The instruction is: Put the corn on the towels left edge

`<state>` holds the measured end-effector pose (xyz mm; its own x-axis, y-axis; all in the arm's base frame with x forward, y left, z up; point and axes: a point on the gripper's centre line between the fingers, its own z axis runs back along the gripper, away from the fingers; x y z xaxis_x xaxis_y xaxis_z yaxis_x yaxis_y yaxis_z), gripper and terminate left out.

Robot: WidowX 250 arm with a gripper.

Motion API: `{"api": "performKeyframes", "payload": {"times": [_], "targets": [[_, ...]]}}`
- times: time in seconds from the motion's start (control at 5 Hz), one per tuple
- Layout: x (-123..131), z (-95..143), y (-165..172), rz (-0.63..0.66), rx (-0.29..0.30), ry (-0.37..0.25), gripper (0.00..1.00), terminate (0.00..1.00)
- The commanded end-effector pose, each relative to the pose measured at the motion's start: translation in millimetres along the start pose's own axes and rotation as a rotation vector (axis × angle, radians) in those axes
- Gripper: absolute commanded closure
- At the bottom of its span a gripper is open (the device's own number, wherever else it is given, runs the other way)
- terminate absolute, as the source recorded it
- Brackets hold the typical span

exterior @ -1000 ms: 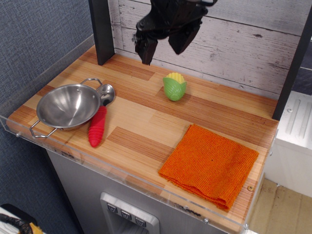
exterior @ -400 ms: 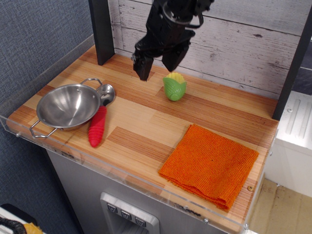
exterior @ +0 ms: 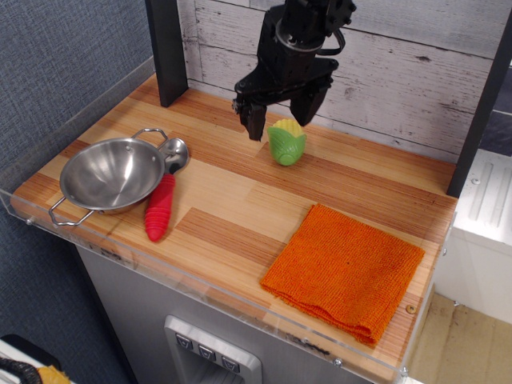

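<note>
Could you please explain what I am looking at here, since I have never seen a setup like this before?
This is a single camera view, looking down from the front at a small wooden counter. The black machine at the top is a robot arm ending in a gripper, a two-fingered claw. Its fingers are spread open and hold nothing; it hangs just above a toy corn standing near the back wall. In front, to the right, lies a folded orange towel, with nothing on it yet. On the left sit a steel pan and a red-handled spoon beside it.
</note>
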<state>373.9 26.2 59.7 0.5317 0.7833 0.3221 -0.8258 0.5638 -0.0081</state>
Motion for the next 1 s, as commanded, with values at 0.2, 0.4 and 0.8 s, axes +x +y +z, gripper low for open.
{"api": "performKeyframes", "payload": {"times": [0.2, 0.4, 0.8], "targets": [[3, -6, -6, -0.019, -0.081, 0.021, 0.00, 0.00], [1, -19, -8, -0.021, -0.066, 0.050, 0.00, 0.00], [4, -29, -10, -0.020, -0.056, 0.052, 0.00, 0.00]]}}
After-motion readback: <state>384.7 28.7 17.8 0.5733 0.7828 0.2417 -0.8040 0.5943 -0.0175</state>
